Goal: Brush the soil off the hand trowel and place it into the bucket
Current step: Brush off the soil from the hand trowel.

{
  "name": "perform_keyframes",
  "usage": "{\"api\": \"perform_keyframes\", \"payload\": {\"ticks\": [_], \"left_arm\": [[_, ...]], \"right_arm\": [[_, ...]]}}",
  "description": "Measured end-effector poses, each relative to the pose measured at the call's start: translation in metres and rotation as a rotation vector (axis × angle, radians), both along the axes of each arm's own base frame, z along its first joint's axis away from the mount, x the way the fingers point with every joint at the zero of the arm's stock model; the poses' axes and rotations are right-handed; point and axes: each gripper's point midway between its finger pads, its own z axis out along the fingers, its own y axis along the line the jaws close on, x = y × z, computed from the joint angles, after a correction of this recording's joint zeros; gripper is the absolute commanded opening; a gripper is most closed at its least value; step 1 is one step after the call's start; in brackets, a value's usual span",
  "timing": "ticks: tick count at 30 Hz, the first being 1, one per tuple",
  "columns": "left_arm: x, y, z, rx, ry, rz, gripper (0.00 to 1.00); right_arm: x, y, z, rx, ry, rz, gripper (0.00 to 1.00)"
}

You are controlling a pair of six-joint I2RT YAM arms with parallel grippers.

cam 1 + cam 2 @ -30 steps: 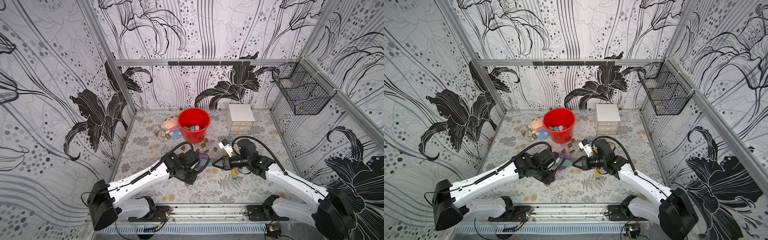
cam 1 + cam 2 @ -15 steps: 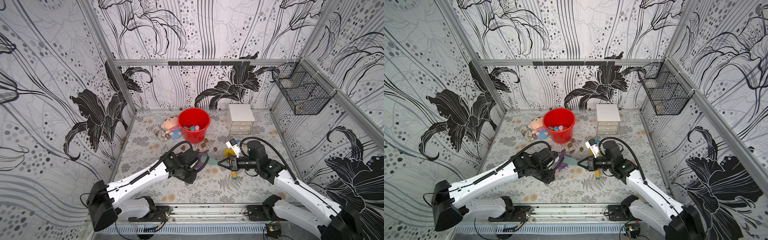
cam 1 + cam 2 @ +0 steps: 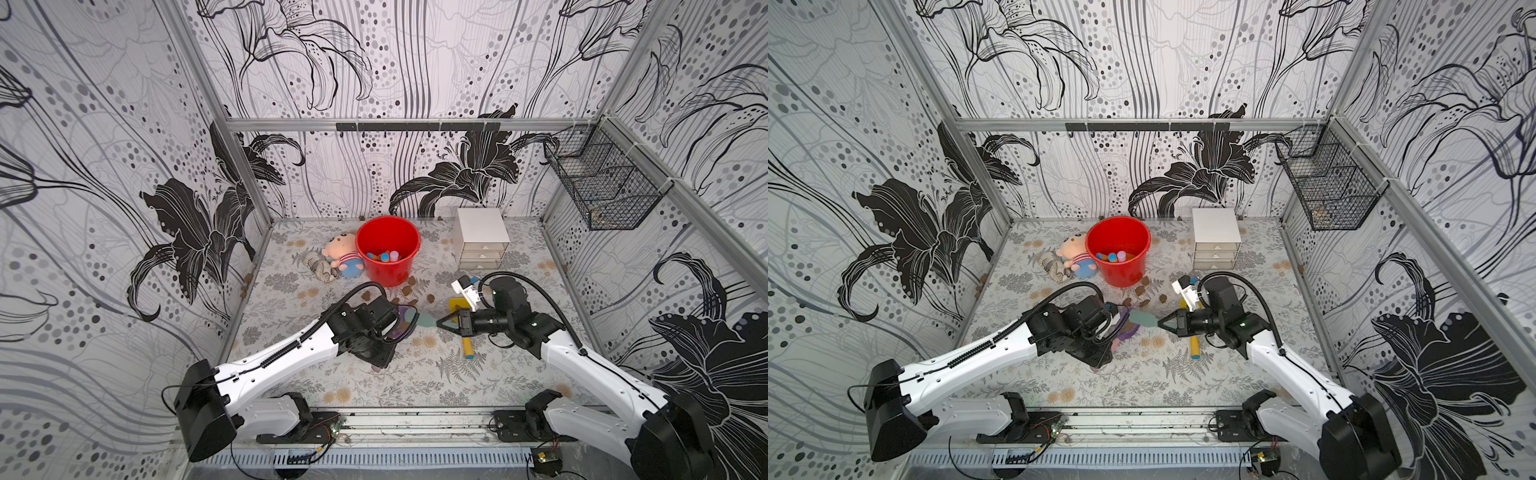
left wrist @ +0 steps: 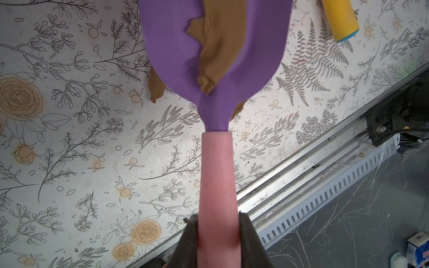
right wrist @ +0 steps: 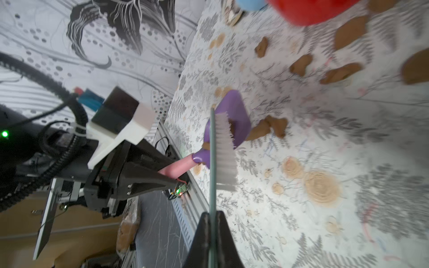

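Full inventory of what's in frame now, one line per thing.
trowel: one, purple blade, pink handle, held above the mat
brush: one, teal handle, white bristles, by the trowel blade
soil: several clumps, brown, on the mat near the bucket, some on the blade
bucket: one, red, back of mat
doll: one, pink and blue, beside bucket
drawer box: one, white, back of mat
wire basket: one, black, side wall
stick: one, yellow, blue end, under right arm
left claw: shut on trowel
right claw: shut on brush
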Motion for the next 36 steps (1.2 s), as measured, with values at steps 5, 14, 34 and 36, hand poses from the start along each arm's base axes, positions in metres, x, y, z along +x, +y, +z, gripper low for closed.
{"api": "perform_keyframes", "payload": {"ticks": [5, 14, 34, 36], "left_arm": [[0.0, 0.0, 0.001, -0.001, -0.002, 0.001, 0.0], [0.002, -0.003, -0.001, -0.003, 0.005, -0.001, 0.0], [0.003, -0.007, 0.0, -0.024, 0.007, -0.001, 0.0], [0.003, -0.007, 0.0, -0.024, 0.006, 0.002, 0.0]], "right_arm": [[-0.01, -0.003, 0.02, 0.036, -0.045, 0.002, 0.0], [-0.037, 0.03, 0.004, 0.063, 0.019, 0.114, 0.0], [-0.011, 0.001, 0.012, 0.017, -0.05, 0.012, 0.0], [-0.02, 0.007, 0.016, 0.029, -0.052, 0.036, 0.0]]}}
